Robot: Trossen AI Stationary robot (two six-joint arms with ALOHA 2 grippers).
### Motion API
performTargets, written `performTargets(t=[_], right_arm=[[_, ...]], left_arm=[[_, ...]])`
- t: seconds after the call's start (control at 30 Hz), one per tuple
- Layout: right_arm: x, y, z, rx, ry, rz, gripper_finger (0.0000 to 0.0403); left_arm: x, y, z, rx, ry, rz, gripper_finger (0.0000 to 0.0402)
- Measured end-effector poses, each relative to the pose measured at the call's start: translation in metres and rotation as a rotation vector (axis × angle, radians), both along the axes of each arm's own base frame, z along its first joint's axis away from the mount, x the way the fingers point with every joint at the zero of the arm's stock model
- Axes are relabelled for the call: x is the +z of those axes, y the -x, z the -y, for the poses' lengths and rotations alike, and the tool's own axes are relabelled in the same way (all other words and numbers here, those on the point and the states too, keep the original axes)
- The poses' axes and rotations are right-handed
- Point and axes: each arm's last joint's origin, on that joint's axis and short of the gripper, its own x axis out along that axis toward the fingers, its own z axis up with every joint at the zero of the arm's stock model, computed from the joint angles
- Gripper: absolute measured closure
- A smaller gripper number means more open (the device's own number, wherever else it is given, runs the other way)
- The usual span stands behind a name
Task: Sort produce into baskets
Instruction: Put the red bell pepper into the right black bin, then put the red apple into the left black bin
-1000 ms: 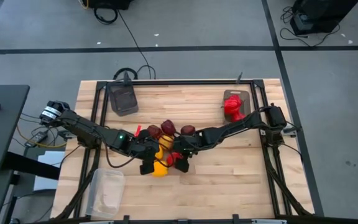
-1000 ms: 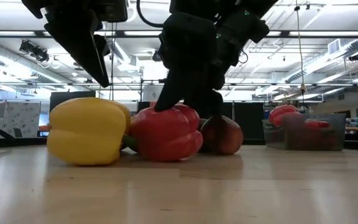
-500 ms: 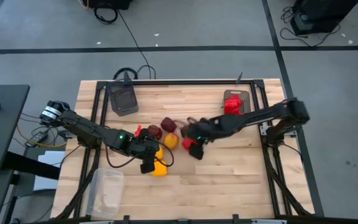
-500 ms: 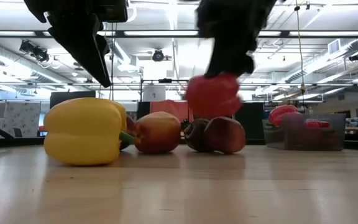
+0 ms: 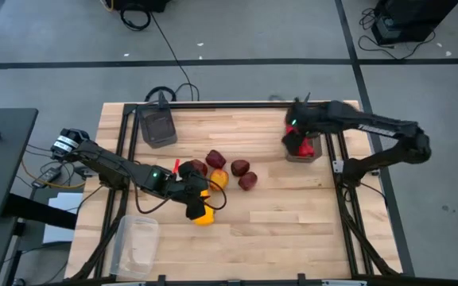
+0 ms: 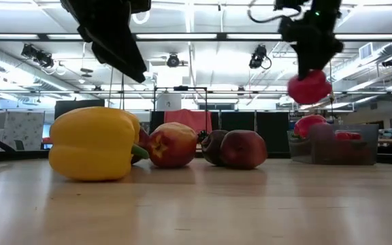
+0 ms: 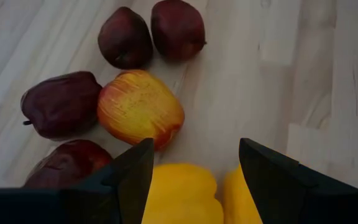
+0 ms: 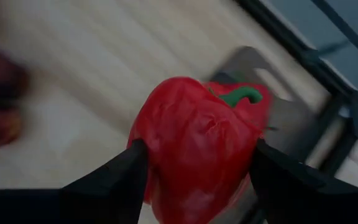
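My right gripper [image 5: 296,133] is shut on a bright red pepper [image 8: 194,149], held in the air over the dark grey tub [image 5: 312,152] at the far right; other red produce [image 6: 309,126] lies in that tub. My left gripper [image 7: 194,186] is open above the yellow pepper [image 5: 204,214], one finger on each side of it, clear of it in the low view [image 6: 90,143]. An orange-yellow piece [image 7: 140,107] and several dark maroon pieces [image 7: 178,28] rest on the table at mid-table. My right gripper pinches the red pepper's two opposite sides [image 8: 146,155] between its two fingers [image 8: 114,180]. The fingers come from above, pointing down. The pepper [image 6: 309,87] hangs below them, lifted clear of the table and above the tub's rim [image 6: 332,128].
A second dark grey tub [image 5: 157,127] stands at the far left. A clear tub [image 5: 137,243] stands at the near left edge. A black frame [image 5: 336,159] runs along the table's far and right sides. Bare wood [image 5: 293,222] lies at the near right.
My right gripper has lifted the red pepper off the pile at mid-table and carried it up and toward the far right, to above the dark grey tub. The orange-yellow piece behind it now shows in the low view.
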Motion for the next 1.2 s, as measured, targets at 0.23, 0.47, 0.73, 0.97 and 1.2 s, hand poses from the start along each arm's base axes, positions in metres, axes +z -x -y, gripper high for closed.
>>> performTargets(t=[0.23,0.47,0.73,0.97,1.2], right_arm=[[-0.025,0.037,0.039,-0.194,0.021,-0.009,0.0145],[-0.069,0.049,0.056,-0.304,0.012,-0.01,0.0116],[-0.063,0.051,0.058,-0.296,0.006,0.046,0.0057],[-0.024,0.048,0.053,-0.211,0.059,0.184,0.0007],[0.001,0.013,0.031,0.096,0.02,0.433,0.0016]], left_arm=[[0.0,-0.001,-0.003,0.027,0.012,0.003,0.0159],[0.003,-0.003,-0.01,0.167,0.107,0.033,0.0159],[0.024,-0.012,-0.026,0.223,0.117,0.059,0.0159],[0.044,-0.02,-0.046,0.208,0.108,0.079,0.0145],[0.052,-0.025,-0.069,0.235,0.11,0.088,0.0097]])
